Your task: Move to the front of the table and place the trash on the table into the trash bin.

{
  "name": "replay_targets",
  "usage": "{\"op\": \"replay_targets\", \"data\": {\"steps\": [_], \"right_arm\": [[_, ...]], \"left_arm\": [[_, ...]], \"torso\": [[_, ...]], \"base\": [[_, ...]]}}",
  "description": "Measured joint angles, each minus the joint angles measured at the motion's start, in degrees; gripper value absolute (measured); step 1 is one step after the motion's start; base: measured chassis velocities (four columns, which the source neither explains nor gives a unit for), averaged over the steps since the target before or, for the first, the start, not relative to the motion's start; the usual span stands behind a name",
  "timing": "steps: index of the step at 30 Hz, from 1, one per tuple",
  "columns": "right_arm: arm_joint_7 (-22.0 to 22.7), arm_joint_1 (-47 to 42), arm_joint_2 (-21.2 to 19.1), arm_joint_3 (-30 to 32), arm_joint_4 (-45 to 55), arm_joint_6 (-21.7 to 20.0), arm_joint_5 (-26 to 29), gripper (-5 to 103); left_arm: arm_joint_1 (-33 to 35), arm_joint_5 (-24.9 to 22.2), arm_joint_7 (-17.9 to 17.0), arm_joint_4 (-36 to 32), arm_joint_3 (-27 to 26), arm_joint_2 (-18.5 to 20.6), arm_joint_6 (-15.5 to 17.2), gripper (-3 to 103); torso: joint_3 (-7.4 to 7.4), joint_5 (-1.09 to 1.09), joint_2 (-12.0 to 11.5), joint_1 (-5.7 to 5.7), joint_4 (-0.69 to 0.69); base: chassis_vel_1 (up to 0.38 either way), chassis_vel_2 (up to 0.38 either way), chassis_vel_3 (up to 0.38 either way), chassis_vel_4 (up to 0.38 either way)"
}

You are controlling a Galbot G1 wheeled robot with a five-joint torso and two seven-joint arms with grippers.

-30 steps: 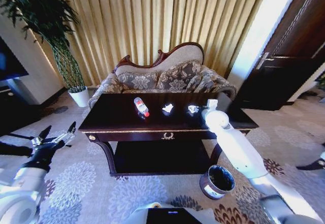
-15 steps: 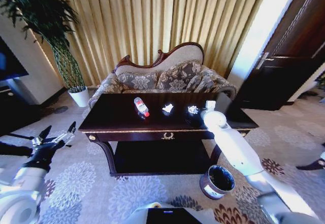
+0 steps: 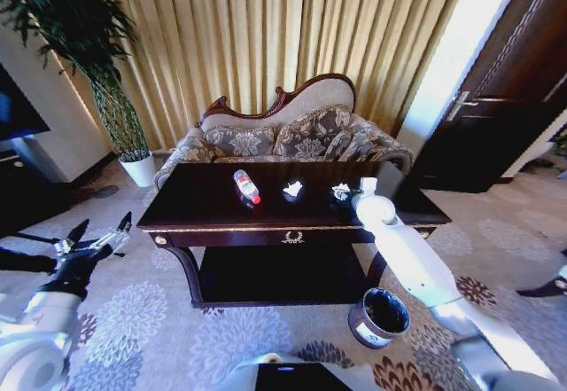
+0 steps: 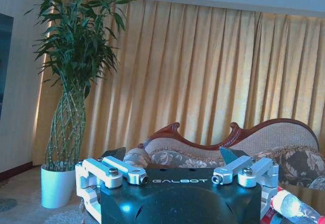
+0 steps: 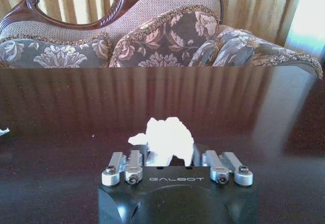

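Note:
The dark glossy table [image 3: 204, 207] stands straight ahead, in front of a sofa. Trash lies in a row on its top: a clear bottle [image 3: 247, 186] with a red label at the left, a crumpled white paper wad [image 3: 292, 189] in the middle, and a second wad [image 3: 341, 191] at the right. My right gripper [image 3: 361, 187] is down at the table top by that right wad. In the right wrist view the wad [image 5: 165, 137] sits just ahead, between the closing fingers of the gripper [image 5: 170, 158]. My left gripper [image 3: 96, 242] hangs open left of the table. The bottle [image 4: 293, 207] shows beside it.
The round dark trash bin [image 3: 379, 316] stands on the carpet by the table's right front leg, under my right arm. A patterned sofa [image 3: 292, 138] is behind the table. A white plant pot [image 3: 140, 169] stands at the back left, a dark door [image 3: 505, 98] at the right.
My right gripper has edged a little lower and closer to the right paper wad. The left arm and the other trash have not moved.

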Motion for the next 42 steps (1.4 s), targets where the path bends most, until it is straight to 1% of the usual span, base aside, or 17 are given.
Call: {"op": "replay_targets", "data": {"steps": [3, 5, 6, 9, 11, 13, 14, 16, 18, 19, 20, 26, 29, 30, 34, 38, 42], "right_arm": [[-0.03, -0.02, -0.09, 0.19, 0.19, 0.62, 0.03, 35], [-0.10, -0.01, -0.15, 0.23, 0.22, 1.36, 0.07, 35], [-0.17, -0.01, -0.19, 0.25, 0.27, 2.14, 0.17, 30], [-1.14, -0.39, -0.29, 0.54, 1.44, 6.08, 0.37, 14], [-1.34, -0.66, -0.35, 0.71, 2.06, 7.29, 0.30, 14], [-2.11, -1.54, -0.54, 1.21, 3.59, 9.61, -0.94, 4], [-3.07, -2.46, -0.82, 1.75, 4.86, 11.11, -2.24, 2], [-3.58, -3.04, -1.00, 2.10, 5.59, 11.86, -2.75, 1], [-5.83, -6.10, -1.98, 3.88, 9.11, 14.36, -3.94, 1], [-8.49, -10.78, -3.27, 6.71, 14.35, 17.13, -4.11, 1], [-9.53, -13.04, -3.76, 8.06, 16.93, 18.19, -4.18, 1], [-11.50, -17.86, -4.09, 11.34, 21.79, 19.83, -5.64, 1], [-12.98, -23.44, -3.71, 14.36, 24.63, 20.53, -8.59, 1], [-12.98, -23.44, -3.71, 14.36, 24.63, 20.53, -8.59, 1], [-15.23, -31.73, -3.03, 18.12, 26.00, 22.87, -12.63, 1], [-16.21, -35.72, -2.93, 20.13, 26.09, 24.92, -13.72, 1], [-16.71, -37.04, -3.04, 20.93, 25.17, 26.51, -14.09, 1]], "left_arm": [[0.03, -0.02, 0.03, 0.05, 0.00, -0.07, -0.04, 100], [0.02, -0.02, 0.04, 0.08, 0.00, -0.10, -0.06, 100], [0.02, -0.02, 0.05, 0.10, 0.00, -0.11, -0.07, 100], [0.03, -0.03, 0.09, 0.15, 0.09, -0.13, -0.10, 100], [0.01, -0.03, 0.10, 0.15, 0.12, -0.13, -0.11, 100], [-0.05, -0.03, 0.10, 0.15, 0.16, -0.11, -0.11, 100], [-0.08, -0.03, 0.11, 0.16, 0.16, -0.05, -0.11, 100], [-0.08, -0.03, 0.11, 0.17, 0.16, -0.01, -0.11, 100], [-0.06, -0.03, 0.11, 0.34, 0.13, 0.23, -0.12, 100], [0.16, -0.05, 0.11, 0.62, -0.02, 0.73, -0.19, 100], [0.16, -0.06, 0.09, 0.72, -0.08, 0.86, -0.21, 100], [-0.22, -0.06, 0.03, 1.11, -0.09, 0.91, -0.22, 100], [-0.56, -0.06, 0.00, 1.60, -0.05, 1.27, -0.21, 100], [-0.56, -0.06, 0.00, 1.60, -0.05, 1.27, -0.21, 100], [-0.75, -0.58, -0.01, 1.92, -0.01, 1.96, -0.10, 100], [-0.63, -0.77, 0.04, 2.00, 0.10, 2.55, -0.05, 100], [-0.13, -0.93, 0.10, 2.00, 0.14, 3.17, -0.04, 100]], "torso": [[0.00, 0.00, 0.00, 0.00, 0.00], [0.00, 0.00, 0.00, 0.00, 0.00], [0.00, 0.00, 0.00, 0.00, 0.00], [0.00, 0.00, 0.00, 0.00, 0.00], [0.00, 0.00, 0.00, 0.00, 0.01], [0.00, 0.00, 0.00, 0.00, 0.01], [0.00, 0.00, 0.00, 0.00, 0.01], [0.00, 0.00, 0.00, 0.00, 0.01], [0.00, 0.00, 0.00, 0.00, 0.00], [0.00, 0.00, 0.01, 0.00, -0.01], [0.00, 0.00, 0.01, 0.00, -0.01], [-0.01, 0.00, 0.01, -0.01, 0.00], [-0.01, 0.00, 0.01, -0.01, 0.02], [-0.01, 0.00, 0.01, -0.01, 0.02], [-0.01, 0.00, 0.01, -0.02, -0.01], [-0.01, 0.00, 0.01, -0.01, -0.01], [0.00, 0.00, 0.01, -0.01, 0.01]], "base": [[0.000, 0.000, 0.000, 0.000], [0.000, 0.000, 0.000, 0.000], [0.000, 0.000, 0.000, 0.000], [0.000, 0.000, 0.000, 0.000], [0.000, 0.000, 0.000, 0.000], [0.000, 0.000, 0.000, 0.000], [0.000, 0.000, 0.000, 0.000], [0.000, 0.000, 0.000, 0.000], [0.000, 0.000, 0.000, 0.000], [0.000, 0.000, 0.000, 0.000], [0.000, 0.000, 0.000, 0.000], [0.000, 0.000, 0.000, 0.000], [0.000, 0.000, 0.000, 0.000], [0.000, 0.000, 0.000, 0.000], [0.000, 0.000, 0.000, 0.000], [0.000, 0.000, 0.000, 0.000], [0.000, 0.000, 0.000, 0.000]]}}
